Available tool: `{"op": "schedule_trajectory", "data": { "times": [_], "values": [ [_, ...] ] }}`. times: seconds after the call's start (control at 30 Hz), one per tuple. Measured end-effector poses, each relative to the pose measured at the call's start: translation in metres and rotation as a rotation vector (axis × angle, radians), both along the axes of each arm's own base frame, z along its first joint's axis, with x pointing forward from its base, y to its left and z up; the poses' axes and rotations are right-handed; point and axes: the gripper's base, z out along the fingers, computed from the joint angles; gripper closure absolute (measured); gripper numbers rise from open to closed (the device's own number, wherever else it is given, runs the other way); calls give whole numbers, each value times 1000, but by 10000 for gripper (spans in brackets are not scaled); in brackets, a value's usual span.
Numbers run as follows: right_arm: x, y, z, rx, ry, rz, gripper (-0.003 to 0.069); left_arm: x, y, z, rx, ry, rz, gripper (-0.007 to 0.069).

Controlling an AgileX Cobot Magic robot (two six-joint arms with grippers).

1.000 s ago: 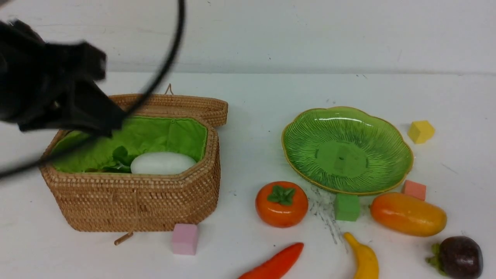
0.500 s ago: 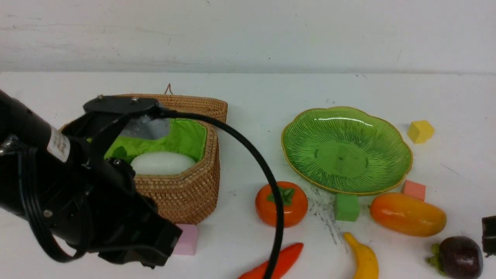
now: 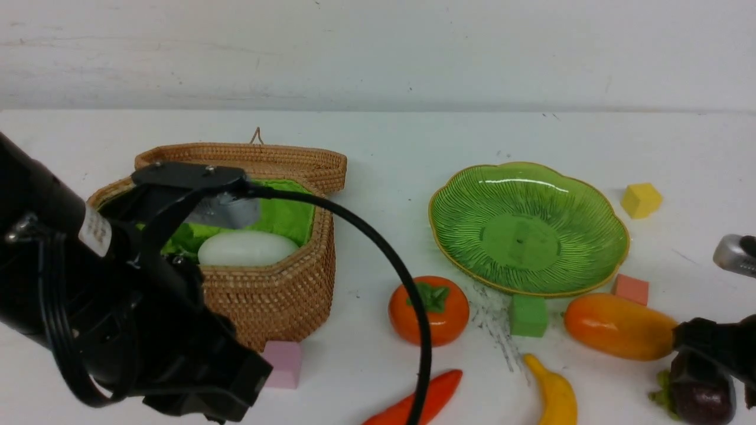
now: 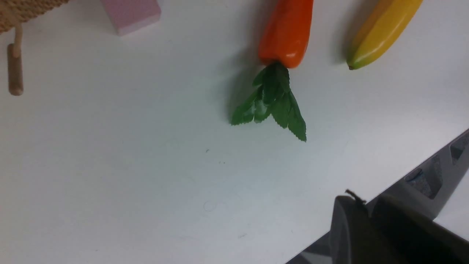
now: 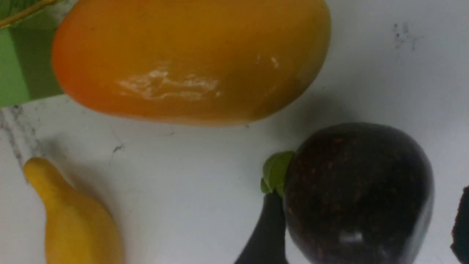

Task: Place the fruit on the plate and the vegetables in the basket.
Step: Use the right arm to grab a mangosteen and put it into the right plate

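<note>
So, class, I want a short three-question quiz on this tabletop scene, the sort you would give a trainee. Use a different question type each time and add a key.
1. True or false: the plate holds no fruit yet.
2. Which item already lies in the basket?
A. the radish
B. the pepper
C. the banana
3. Short answer: which fruit does the open right gripper straddle?

Key:
1. True
2. A
3. The mangosteen
</note>
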Motion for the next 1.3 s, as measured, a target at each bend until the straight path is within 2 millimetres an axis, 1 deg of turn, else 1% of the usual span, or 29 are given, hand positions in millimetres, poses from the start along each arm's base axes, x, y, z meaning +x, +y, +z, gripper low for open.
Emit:
{"op": "schedule_trajectory", "data": {
  "times": [0.07, 0.13, 0.17, 0.23, 0.3, 0.37, 0.43, 0.47, 0.5, 0.53, 0.57, 0.6, 0.63, 0.67, 0.7, 0.73, 0.77, 0.8, 0.83, 0.9, 1.0, 1.07, 1.1, 1.13, 1.17, 1.2, 1.23, 1.27, 1.3],
  "values": [
    [3, 0, -9, -1, 29, -1, 15, -1, 0, 0, 6, 9, -3, 536],
    [3, 0, -13, 0, 58, 0, 41, -1, 1, -1, 9, 15, -5, 535],
    [3, 0, -14, 0, 62, 1, 51, -1, 1, -1, 9, 15, -5, 533],
    [0, 0, -11, 0, 83, 8, 117, -2, 1, -1, 13, 21, -7, 532],
    [-5, 1, -7, -2, 93, 23, 118, -2, 1, -1, 13, 21, -7, 531],
    [-9, 1, 7, -2, 73, 35, 118, -2, 1, -1, 13, 21, -7, 529],
    [-15, 2, 27, 4, 43, 41, 120, -2, 1, -1, 13, 21, -7, 526],
    [-15, 2, 29, 3, 32, 42, 120, -2, 1, -1, 13, 21, -7, 526],
    [-17, 2, 47, 6, -10, 53, 121, -2, 1, -1, 13, 21, -7, 524],
    [-18, 3, 57, 7, -39, 62, 121, -2, 1, -1, 13, 21, -7, 524],
    [-17, 4, 76, 8, -94, 88, 125, -2, 1, -1, 12, 20, -6, 523],
    [-14, 5, 87, 9, -124, 103, 131, -2, 1, -1, 11, 17, -6, 523],
    [-13, 5, 89, 9, -132, 106, 131, -1, 1, -1, 9, 15, -5, 522],
    [0, 6, 110, 9, -194, 134, 229, 0, 0, 0, 2, 0, 0, 522],
    [2, 7, 112, 10, -201, 140, 249, 0, 0, 0, 0, -5, 1, 522],
    [21, 9, 124, 30, -243, 149, 442, 3, -1, 1, -8, -27, 7, 520],
    [40, 11, 129, 45, -267, 155, 555, 4, -1, 1, -15, -42, 12, 519],
    [40, 11, 129, 50, -268, 156, 568, 4, -1, 1, -16, -45, 13, 519],
    [68, 17, 131, 81, -297, 171, 636, 6, -2, 2, -25, -63, 18, 518],
    [102, 25, 129, 119, -319, 196, 655, 7, -2, 3, -33, -77, 22, 517],
    [156, 41, 114, 156, -320, 255, 654, 7, -2, 3, -36, -81, 24, 512],
    [178, 44, 103, 175, -296, 262, 648, 8, -2, 3, -33, -83, 24, 511],
    [192, 46, 93, 184, -266, 272, 641, 8, -2, 3, -33, -83, 24, 511],
    [192, 46, 93, 184, -266, 272, 639, 8, -2, 3, -33, -83, 24, 511],
    [200, 48, 85, 192, -230, 285, 628, 7, -2, 3, -31, -80, 22, 510],
    [204, 48, 82, 195, -216, 290, 619, 7, -2, 3, -28, -76, 21, 509],
    [205, 49, 81, 196, -208, 293, 611, 7, -2, 2, -28, -74, 21, 508],
    [205, 49, 80, 199, -193, 300, 584, 6, -2, 2, -25, -69, 19, 507],
    [204, 49, 82, 195, -192, 306, 572, 6, -2, 2, -23, -67, 19, 506]
  ]
}}
